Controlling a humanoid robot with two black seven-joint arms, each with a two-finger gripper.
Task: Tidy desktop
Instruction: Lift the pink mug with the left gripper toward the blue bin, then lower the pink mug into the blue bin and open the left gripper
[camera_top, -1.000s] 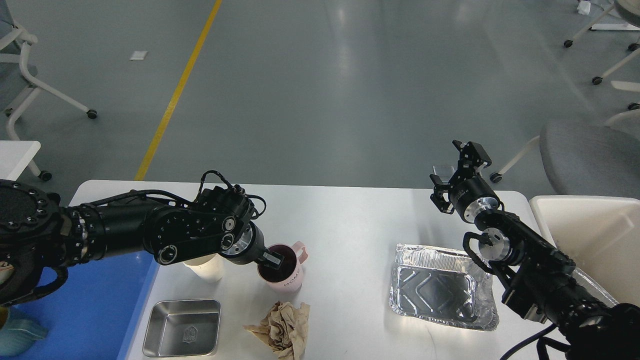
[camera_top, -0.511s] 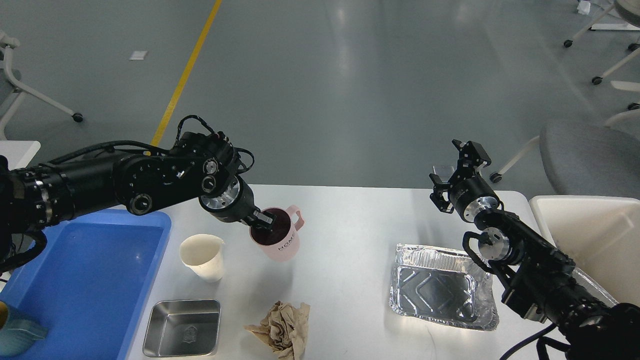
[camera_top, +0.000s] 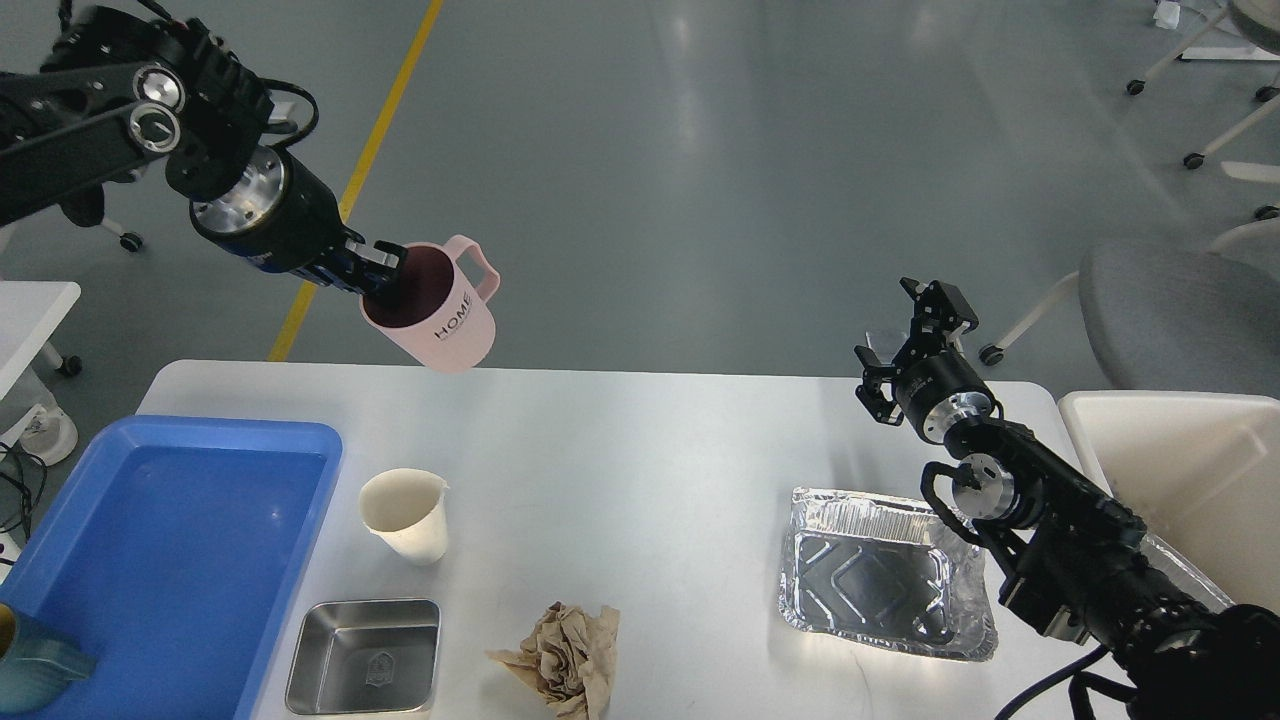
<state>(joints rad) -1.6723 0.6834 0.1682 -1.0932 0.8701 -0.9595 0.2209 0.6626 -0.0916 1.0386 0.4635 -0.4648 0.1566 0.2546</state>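
Note:
The white desktop (camera_top: 640, 440) fills the lower half of the head view. My left gripper (camera_top: 375, 268) is shut on the rim of a pink mug (camera_top: 440, 315) marked HOME and holds it tilted, high above the desktop's far left edge. On the desktop stand a white paper cup (camera_top: 405, 515), a small steel tray (camera_top: 365, 655), a crumpled brown paper (camera_top: 565, 660) and a foil tray (camera_top: 880, 575). My right gripper (camera_top: 905, 335) is open and empty above the desktop's far right corner.
A blue plastic tray (camera_top: 170, 540) lies at the left, with a teal object (camera_top: 35, 670) at its near corner. A cream bin (camera_top: 1190, 470) stands at the right. A grey chair (camera_top: 1170, 310) is behind the right arm.
My left gripper has lifted the pink mug off the desktop and carried it up and to the left, uncovering the blue tray. The right arm has hardly moved.

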